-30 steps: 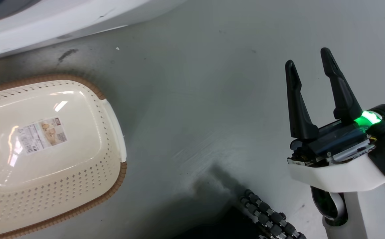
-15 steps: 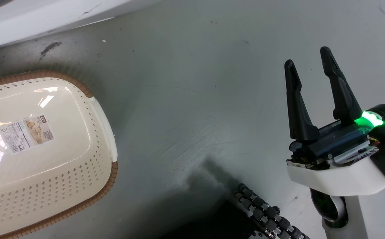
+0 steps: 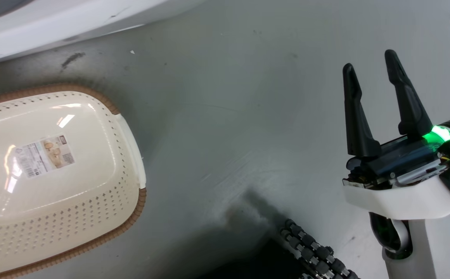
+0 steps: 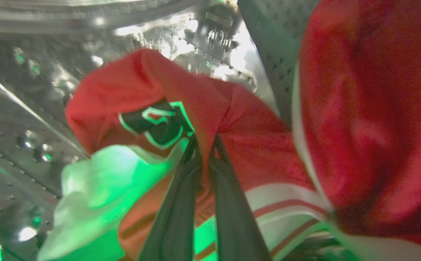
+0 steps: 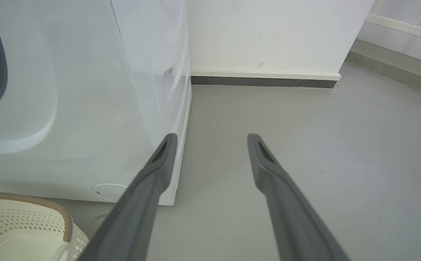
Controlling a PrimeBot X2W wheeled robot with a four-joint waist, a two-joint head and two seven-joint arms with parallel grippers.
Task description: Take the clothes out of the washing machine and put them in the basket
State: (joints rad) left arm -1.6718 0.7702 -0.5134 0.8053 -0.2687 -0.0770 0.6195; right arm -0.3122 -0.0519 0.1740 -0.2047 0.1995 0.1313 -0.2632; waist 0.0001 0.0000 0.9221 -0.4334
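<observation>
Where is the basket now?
In the head view the basket sits on the floor at left, near the washing machine, apart from the right hand.

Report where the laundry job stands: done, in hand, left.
Done: nothing yet; the basket holds only its label. In hand: inside the drum of the washing machine, the left gripper is shut on the clothes. Left: pull them out, drop them in the basket, and probably go back for the red fold at that view's right. The right gripper hangs open over the floor.
</observation>
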